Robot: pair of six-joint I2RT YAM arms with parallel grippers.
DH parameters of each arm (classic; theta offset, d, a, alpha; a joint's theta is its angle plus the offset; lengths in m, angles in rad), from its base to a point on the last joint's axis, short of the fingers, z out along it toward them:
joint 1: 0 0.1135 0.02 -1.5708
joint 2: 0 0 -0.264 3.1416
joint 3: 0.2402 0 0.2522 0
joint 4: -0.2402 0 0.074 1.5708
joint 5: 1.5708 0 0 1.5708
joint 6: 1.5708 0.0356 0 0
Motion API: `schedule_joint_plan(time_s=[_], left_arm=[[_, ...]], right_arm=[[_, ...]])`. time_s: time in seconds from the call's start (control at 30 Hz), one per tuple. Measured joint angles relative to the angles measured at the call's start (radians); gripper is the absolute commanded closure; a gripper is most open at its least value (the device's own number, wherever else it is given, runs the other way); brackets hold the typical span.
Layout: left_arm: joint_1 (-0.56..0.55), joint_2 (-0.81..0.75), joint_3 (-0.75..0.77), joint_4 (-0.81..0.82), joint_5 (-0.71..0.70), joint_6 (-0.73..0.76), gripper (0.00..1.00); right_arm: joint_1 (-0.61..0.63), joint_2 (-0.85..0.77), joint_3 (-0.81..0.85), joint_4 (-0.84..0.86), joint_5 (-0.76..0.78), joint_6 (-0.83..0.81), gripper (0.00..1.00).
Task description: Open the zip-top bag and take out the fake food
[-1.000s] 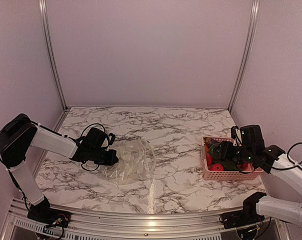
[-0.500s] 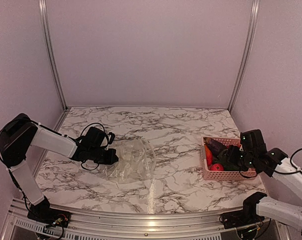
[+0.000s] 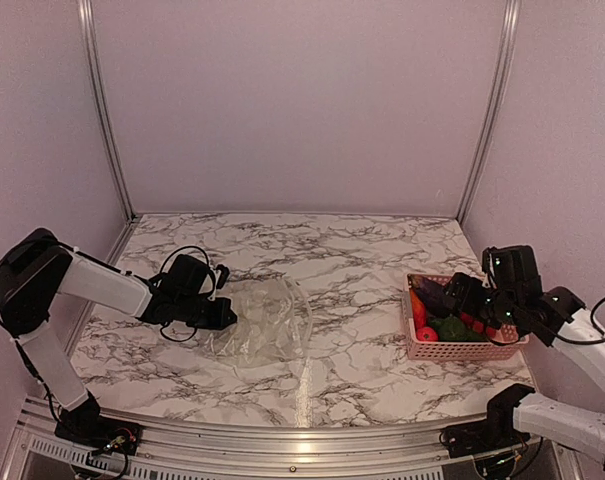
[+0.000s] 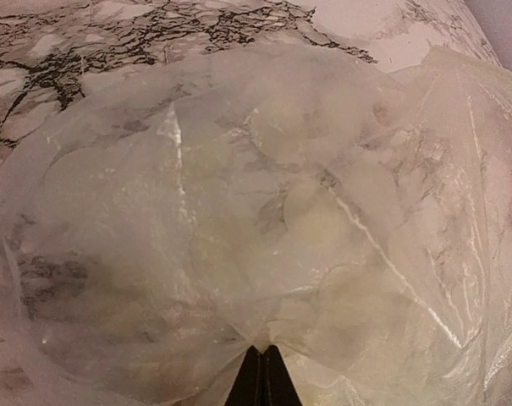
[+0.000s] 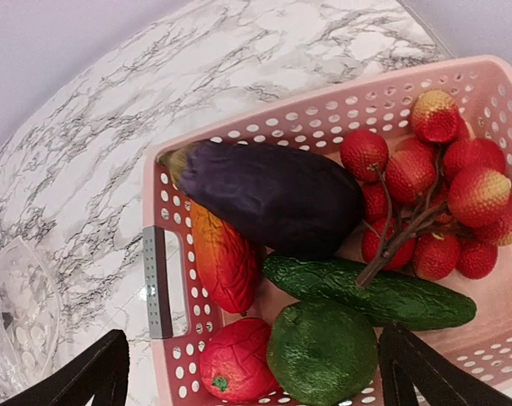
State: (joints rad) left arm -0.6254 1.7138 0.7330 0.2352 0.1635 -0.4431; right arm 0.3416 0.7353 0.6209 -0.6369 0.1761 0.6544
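Note:
The clear zip-top bag lies crumpled on the marble table, left of centre. It fills the left wrist view and looks empty. My left gripper is shut on the bag's near edge. The fake food lies in the pink basket: a purple eggplant, a dark green cucumber, a round green fruit, a red tomato, an orange-red pepper and a bunch of red berries. My right gripper hangs open and empty above the basket.
The basket stands at the table's right edge, close to the right wall, with a grey handle slot on its left side. Bare marble lies between the bag and the basket. Metal frame posts stand at the back corners.
My right gripper has come up out of the basket and now hangs open above it; green pieces now show in the basket. The left gripper and the bag have not moved.

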Motion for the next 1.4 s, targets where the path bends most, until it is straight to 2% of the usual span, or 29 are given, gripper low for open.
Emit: schedule_joint_plan(time_s=[0.17,0.37,0.57,0.73,0.87,1.1,1.4], left_arm=[[0.0,-0.043,-0.025,0.008,0.019,0.011,0.84],[0.0,-0.124,-0.072,0.019,0.028,0.042,0.69],[0.002,-0.224,-0.118,0.034,0.035,0.071,0.48],[0.045,-0.293,-0.155,0.06,0.042,0.041,0.36],[0.119,-0.305,-0.161,0.086,0.068,-0.003,0.33],[0.261,-0.278,-0.162,0.184,0.153,-0.106,0.35],[0.298,-0.106,-0.076,0.281,0.269,-0.185,0.41]], right_arm=[[0.0,0.07,0.08,0.068,-0.091,-0.093,0.05],[0.036,0.221,0.138,0.225,-0.243,-0.165,0.07],[0.174,0.465,0.25,0.381,-0.351,-0.199,0.08],[0.242,0.692,0.383,0.486,-0.414,-0.22,0.1],[0.263,0.856,0.492,0.548,-0.457,-0.23,0.12],[0.267,1.125,0.688,0.607,-0.519,-0.245,0.18],[0.267,1.369,0.855,0.62,-0.599,-0.264,0.23]])
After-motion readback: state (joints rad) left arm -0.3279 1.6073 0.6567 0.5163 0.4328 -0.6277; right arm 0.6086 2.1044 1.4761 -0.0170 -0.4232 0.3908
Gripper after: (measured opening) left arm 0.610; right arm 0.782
